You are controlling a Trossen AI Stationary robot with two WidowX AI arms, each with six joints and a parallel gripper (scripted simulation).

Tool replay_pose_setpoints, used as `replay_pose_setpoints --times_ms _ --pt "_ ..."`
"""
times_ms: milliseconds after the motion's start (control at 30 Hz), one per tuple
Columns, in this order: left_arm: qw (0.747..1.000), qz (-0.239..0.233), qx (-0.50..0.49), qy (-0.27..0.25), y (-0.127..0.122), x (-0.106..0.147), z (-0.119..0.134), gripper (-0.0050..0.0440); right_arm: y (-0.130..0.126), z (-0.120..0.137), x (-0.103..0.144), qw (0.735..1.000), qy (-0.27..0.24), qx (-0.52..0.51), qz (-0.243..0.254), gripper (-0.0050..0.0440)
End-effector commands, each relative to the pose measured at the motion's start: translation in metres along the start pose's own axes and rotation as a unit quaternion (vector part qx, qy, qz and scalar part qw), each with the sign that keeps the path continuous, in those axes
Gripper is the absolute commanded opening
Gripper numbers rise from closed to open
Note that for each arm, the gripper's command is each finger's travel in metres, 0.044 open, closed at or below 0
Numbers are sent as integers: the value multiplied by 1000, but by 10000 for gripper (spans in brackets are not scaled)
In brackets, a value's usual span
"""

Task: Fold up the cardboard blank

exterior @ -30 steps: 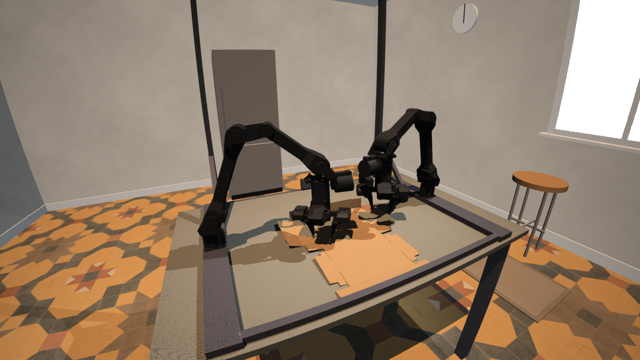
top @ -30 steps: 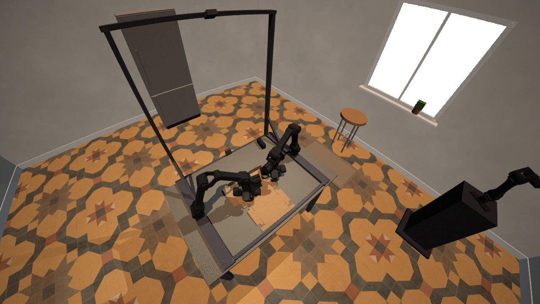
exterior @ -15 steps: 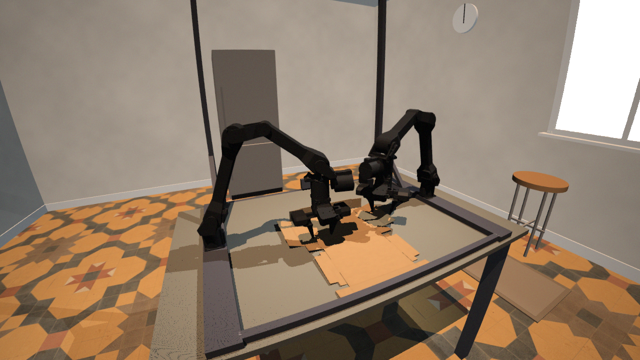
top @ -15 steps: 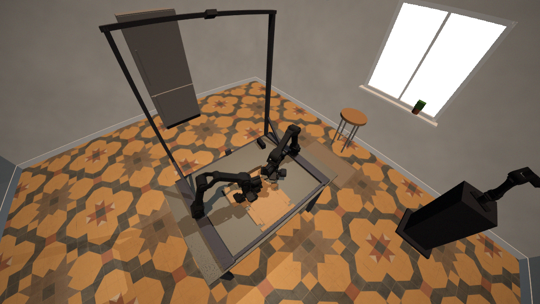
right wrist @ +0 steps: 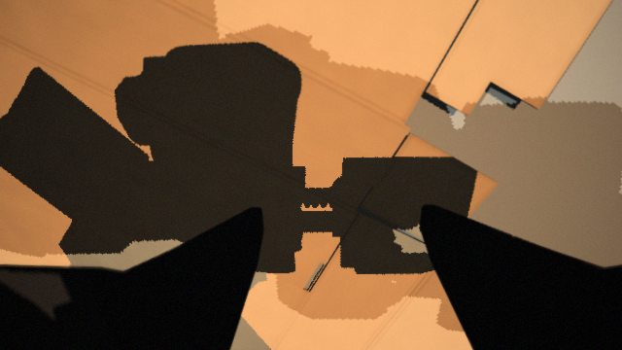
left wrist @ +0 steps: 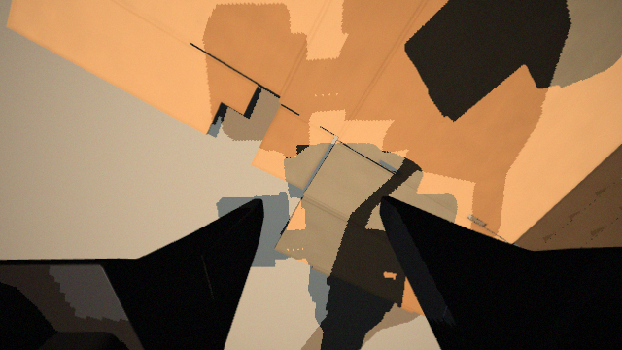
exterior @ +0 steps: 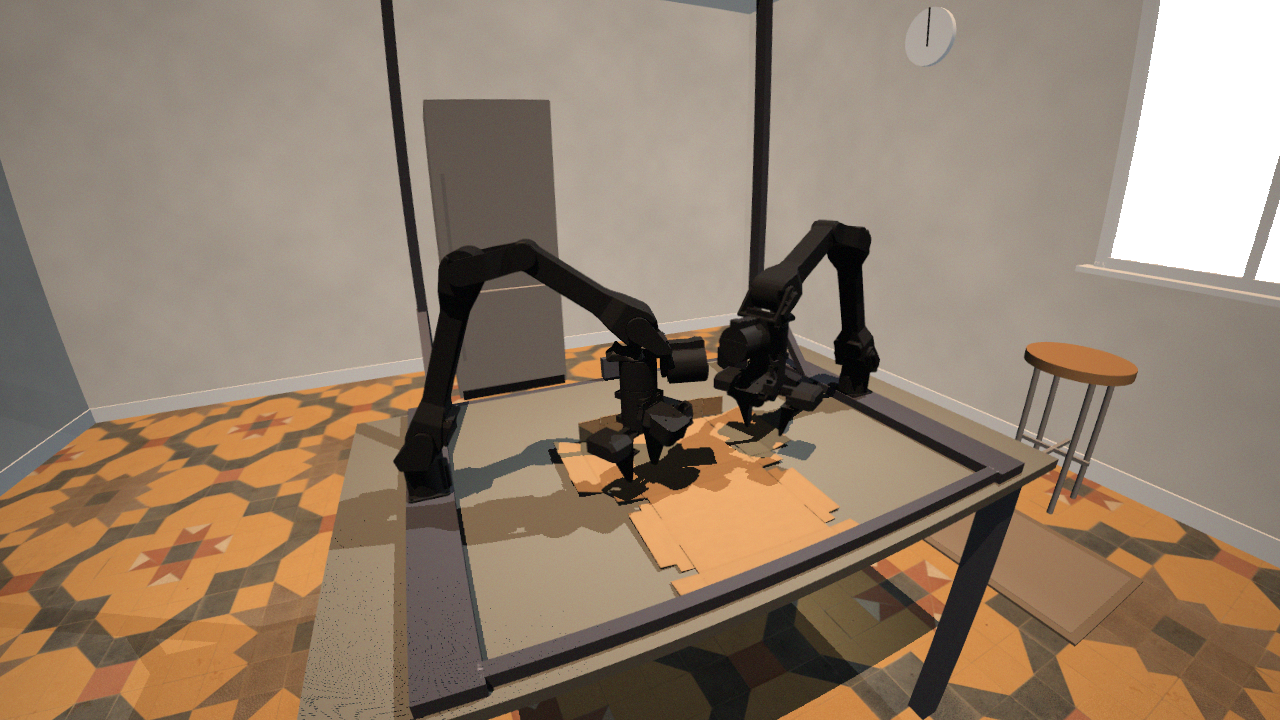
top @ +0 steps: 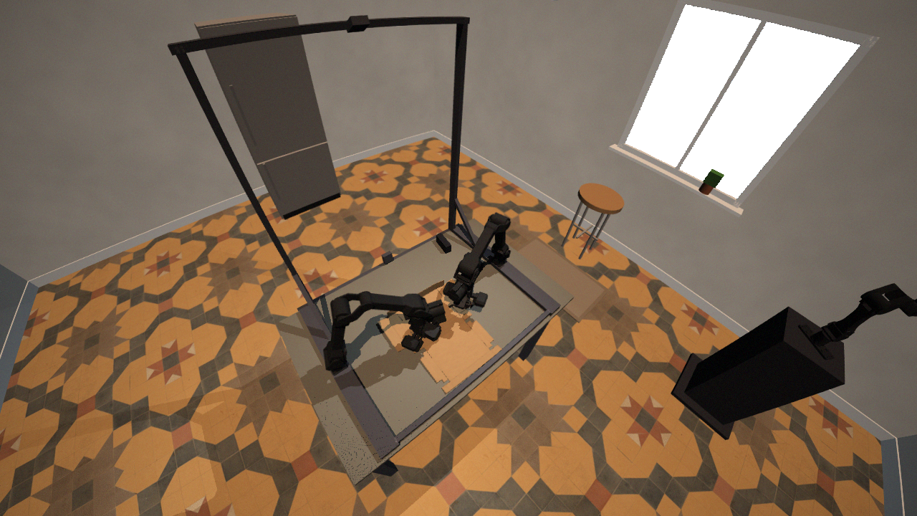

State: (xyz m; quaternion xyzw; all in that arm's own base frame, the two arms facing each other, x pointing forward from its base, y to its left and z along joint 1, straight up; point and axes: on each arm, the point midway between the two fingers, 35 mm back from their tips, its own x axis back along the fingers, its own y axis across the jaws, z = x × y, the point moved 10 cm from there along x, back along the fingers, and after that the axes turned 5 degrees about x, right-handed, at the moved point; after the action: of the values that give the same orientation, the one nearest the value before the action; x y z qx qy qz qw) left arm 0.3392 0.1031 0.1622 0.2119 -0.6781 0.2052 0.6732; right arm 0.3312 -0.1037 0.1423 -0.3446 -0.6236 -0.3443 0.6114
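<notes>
A pale table [top: 410, 411] [exterior: 554, 600], edged by dark rails [top: 448, 393] [exterior: 716, 586], carries a tan cardboard blank [top: 463, 350] [exterior: 751, 514] [left wrist: 121, 58] [right wrist: 360, 29] (its large panel lying flat), whose near end reaches just beside the front rail.

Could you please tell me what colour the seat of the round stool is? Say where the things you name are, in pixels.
Orange-brown [top: 600, 198] [exterior: 1080, 360]; exterior view.

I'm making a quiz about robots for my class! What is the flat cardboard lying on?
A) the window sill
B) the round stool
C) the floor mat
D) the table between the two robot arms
D: the exterior view shows the cardboard spread out on the table, with one arm standing at each side.
</notes>
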Motion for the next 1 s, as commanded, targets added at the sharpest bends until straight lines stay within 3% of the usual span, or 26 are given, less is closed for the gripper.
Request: replay_pose_setpoints --times_ms 0,433,500,800,967 --pt "999 5 -50 -7 2 5 -8 302 -5 -3 10 995 -7 100 -7 301" --pt "986 4 -169 -8 9 3 -18 302 -15 -7 17 940 -5 340 -3 301" --pt "986 4 -169 -8 9 3 -18 302 -15 -7 17 940 -5 340 -3 301" --pt "969 3 -249 -9 14 2 -26 302 -22 -9 21 857 -2 516 -1 301" --pt "967 3 -255 -9 14 2 -26 302 -22 -9 21 850 -2 527 -1 301"
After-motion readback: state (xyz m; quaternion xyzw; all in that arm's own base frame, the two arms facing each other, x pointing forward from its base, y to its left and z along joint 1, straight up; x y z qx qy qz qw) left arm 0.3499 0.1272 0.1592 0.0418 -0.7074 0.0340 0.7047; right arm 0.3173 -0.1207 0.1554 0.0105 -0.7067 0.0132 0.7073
